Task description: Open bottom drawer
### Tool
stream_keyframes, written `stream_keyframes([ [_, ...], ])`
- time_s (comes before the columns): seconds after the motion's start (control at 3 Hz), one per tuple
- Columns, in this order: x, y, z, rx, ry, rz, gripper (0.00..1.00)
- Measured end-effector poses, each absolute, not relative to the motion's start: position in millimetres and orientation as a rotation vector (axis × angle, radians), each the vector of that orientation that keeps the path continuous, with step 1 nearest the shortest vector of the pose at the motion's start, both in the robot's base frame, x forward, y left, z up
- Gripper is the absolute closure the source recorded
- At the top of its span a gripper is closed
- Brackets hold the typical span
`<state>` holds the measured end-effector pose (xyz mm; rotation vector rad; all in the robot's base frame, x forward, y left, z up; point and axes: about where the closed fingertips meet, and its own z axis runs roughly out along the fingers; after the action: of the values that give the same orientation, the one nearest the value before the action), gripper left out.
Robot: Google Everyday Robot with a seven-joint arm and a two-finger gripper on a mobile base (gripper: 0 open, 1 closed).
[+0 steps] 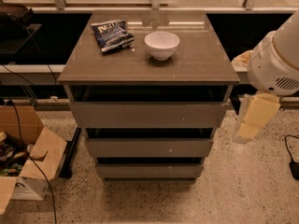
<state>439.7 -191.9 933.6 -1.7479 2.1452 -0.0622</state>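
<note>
The bottom drawer (149, 171) is the lowest and narrowest of three grey-brown handleless fronts on the cabinet. It is closed, sitting flush under the middle drawer (148, 147), and its inside is hidden. The widest top drawer (147, 115) is also closed. My gripper (252, 120) is a cream-coloured piece hanging below the white arm housing (275, 59). It is in the air to the right of the cabinet above the height of the cabinet top, well above and right of the bottom drawer, and touches nothing.
A white bowl (161, 44) and a dark snack bag (112, 34) lie on the cabinet top (196, 64). An open cardboard box (28, 162) and cables sit on the speckled floor at left. A black cable (292, 157) lies at right. Dark shelving runs behind.
</note>
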Motion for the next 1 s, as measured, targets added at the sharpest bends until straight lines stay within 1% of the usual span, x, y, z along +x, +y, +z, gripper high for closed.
stream_keyframes([
  [0.67,468.5,-162.2,867.7,-1.821,2.035,0.086,0.0],
  [1.0,468.5,-162.2,867.6,-1.821,2.035,0.086,0.0],
])
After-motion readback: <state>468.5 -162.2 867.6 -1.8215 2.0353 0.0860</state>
